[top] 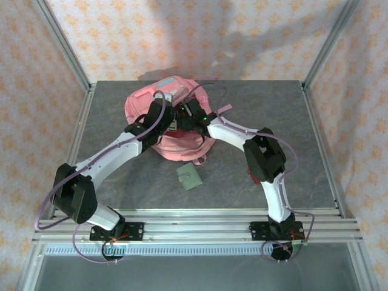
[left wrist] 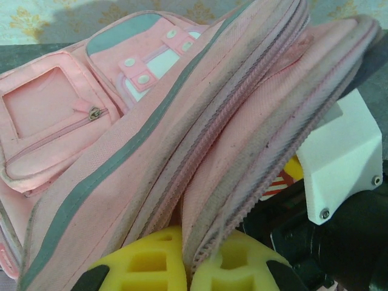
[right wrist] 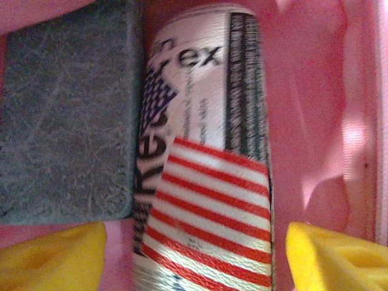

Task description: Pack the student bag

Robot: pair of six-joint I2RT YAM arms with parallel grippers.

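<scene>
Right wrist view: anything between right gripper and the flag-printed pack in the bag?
Nothing visible. The flag-printed pack lies in the student bag between the fingers of the open right gripper, clear of both; a grey pad lies beside it.

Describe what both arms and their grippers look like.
The left arm and right arm share white tubular links, bulky black joint housings and black base plates. Thin purple cables loop along each. Green lights glow near the wrists. The left gripper and right gripper carry yellow moulded fingers.
</scene>
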